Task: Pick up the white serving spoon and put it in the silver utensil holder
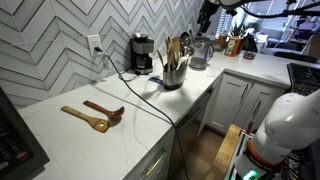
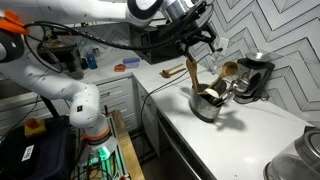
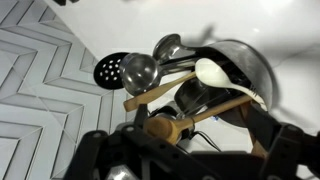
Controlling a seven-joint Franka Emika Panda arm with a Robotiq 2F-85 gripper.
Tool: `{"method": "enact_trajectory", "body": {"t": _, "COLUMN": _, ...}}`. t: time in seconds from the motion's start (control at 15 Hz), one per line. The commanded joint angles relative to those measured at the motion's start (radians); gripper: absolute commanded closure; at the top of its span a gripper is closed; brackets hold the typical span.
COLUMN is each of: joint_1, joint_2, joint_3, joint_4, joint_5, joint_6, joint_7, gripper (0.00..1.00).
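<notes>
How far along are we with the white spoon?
Done, it seems: the spoon rests in the holder, bowl up among the other utensils. In hand: nothing; the end effector hangs open above the holder. Left: just lifting clear, if the spoon looks settled.

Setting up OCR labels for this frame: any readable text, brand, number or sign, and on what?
No text is readable in any view.
On the coffee maker: no legible brand or label.
On the holder: shiny metal, no marking visible.
On the box with the red button: any label is too small to read.
</notes>
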Motion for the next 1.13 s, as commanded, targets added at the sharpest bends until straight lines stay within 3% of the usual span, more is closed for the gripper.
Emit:
{"method": "enact_trajectory", "body": {"t": 0.0, "joint_1": 0.02, "joint_2": 0.053, "joint_3": -0.016, "joint_4": 0.103, "joint_5": 0.078, "joint_6": -0.202, "joint_7": 0.054, "gripper": 0.0}}
{"method": "enact_trajectory", "body": {"t": 0.33, "joint_1": 0.029, "joint_2": 0.094, "joint_3": -0.056, "joint_4": 0.167, "joint_5": 0.209, "joint_6": -0.35, "joint_7": 0.148, "gripper": 0.0}}
{"method": "enact_trajectory", "body": {"t": 0.73, "joint_1": 0.034, "joint_2": 0.096, "joint_3": -0.105, "joint_4": 0.124, "joint_5": 0.34, "joint_6": -0.247, "joint_7": 0.206, "gripper": 0.0}}
{"method": "enact_trajectory", "body": {"t": 1.07, "joint_1": 0.028, "joint_2": 0.107, "joint_3": -0.097, "joint_4": 0.138, "joint_5": 0.322, "joint_6": -0.252, "joint_7": 0.2, "gripper": 0.0}}
